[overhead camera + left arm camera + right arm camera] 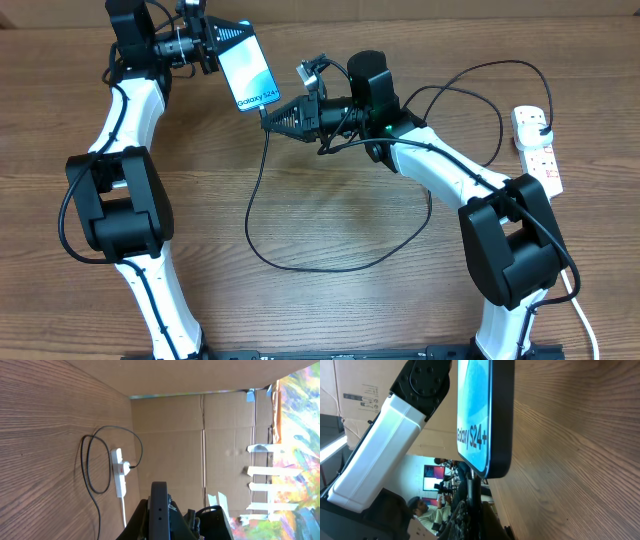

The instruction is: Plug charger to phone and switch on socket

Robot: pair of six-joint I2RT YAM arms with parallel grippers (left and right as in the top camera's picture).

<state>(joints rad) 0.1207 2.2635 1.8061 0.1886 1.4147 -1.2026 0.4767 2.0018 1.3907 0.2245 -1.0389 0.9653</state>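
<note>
While the left gripper [212,45], closed on the phone [248,68], holds it up, the right gripper [272,118], closed on the charger [249,210], has its tip at the phone's lower edge; seated or not, unclear. The socket [540,152], far right, awaits switching.

table [340,215]: matt wood grain. phone [246,68] screen, upper left: glossy glass. socket [540,152], right edge: smooth white plastic. backdrop [200,445]: matt brown cardboard.
</note>
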